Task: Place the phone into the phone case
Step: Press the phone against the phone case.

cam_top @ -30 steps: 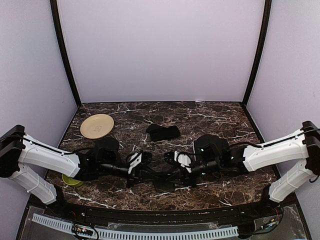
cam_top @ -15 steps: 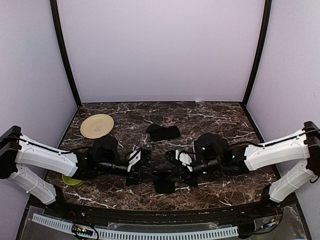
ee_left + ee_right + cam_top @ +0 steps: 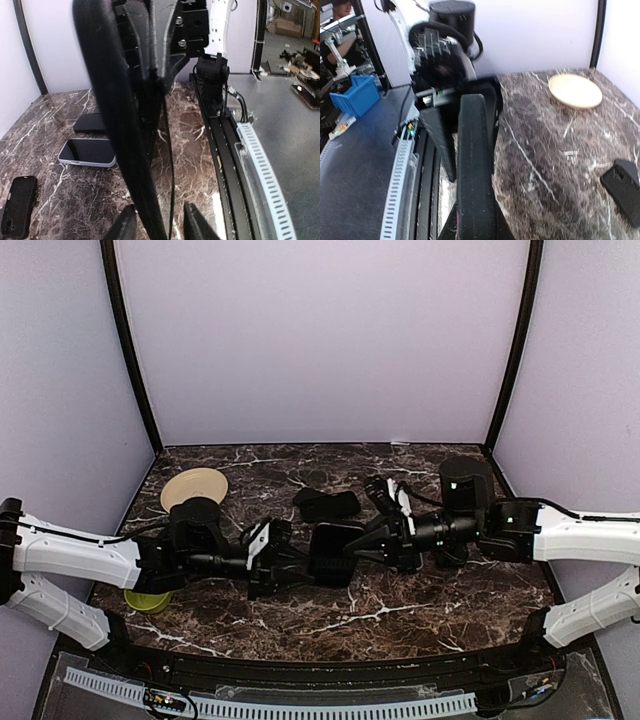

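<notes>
We see both arms meeting over the middle of the worktop (image 3: 430, 615), sharing one black slab (image 3: 335, 553) that stands on edge between them, clear of the marble as far as we can judge. The left tool (image 3: 286, 562) is closing on its left end, and the right tool (image 3: 373, 545) is clamped on its right end. Whether this slab is phone, case or both we cannot tell (the wrist views show only its dark rim, very close). In the left wrist view a phone (image 3: 87, 151) with a pale rim lies flat, screen up. A dark flat piece (image 3: 91, 122) lies just behind it, and a black phone case (image 3: 17, 207) lies apart at the lower left. A cream plate (image 3: 194, 490) sits at the far left.
</notes>
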### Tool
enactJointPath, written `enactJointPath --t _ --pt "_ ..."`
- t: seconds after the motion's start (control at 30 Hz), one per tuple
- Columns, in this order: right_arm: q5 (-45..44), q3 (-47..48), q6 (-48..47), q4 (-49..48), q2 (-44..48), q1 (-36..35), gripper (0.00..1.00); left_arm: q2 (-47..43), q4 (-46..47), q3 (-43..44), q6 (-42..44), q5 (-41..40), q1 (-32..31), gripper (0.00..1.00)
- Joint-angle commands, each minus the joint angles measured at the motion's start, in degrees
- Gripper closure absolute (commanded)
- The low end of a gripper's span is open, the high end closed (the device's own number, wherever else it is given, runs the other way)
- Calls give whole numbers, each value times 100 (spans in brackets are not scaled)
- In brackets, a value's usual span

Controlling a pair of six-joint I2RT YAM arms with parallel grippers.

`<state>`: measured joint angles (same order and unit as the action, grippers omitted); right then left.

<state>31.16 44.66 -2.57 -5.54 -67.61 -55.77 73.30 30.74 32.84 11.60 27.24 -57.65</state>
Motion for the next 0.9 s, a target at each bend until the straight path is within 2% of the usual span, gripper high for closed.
enactJointPath --t 0.0,0.2,0.3,0.37,0.57,0.63,0.67,0.73,0.87 --pt "410 382 256 -463 200 29 100 -159 462 154 -368 310 -1 70" --pt "599 507 631 -670 165 22 100 -323 866 41 -773 616 -7 71" --pt "604 551 723 -738 165 23 100 -340 880 72 -877 562 -10 84" --pt "599 552 794 -816 148 14 100 -305 865 103 -991 525 -10 86" --pt "660 710 850 -818 -106 3 100 -230 883 156 -1140 702 -27 75" --pt "680 752 846 -825 -142 1 100 -270 972 122 -1142 692 -34 83" --pt "681 754 838 -840 -146 -1 100 -275 992 97 -1142 680 -35 93" --pt "660 754 833 -831 -154 -4 100 -290 1063 58 -1265 623 -36 100" --pt "631 767 809 -720 -177 -4 100 -311 1214 -10 -1387 530 -36 100"
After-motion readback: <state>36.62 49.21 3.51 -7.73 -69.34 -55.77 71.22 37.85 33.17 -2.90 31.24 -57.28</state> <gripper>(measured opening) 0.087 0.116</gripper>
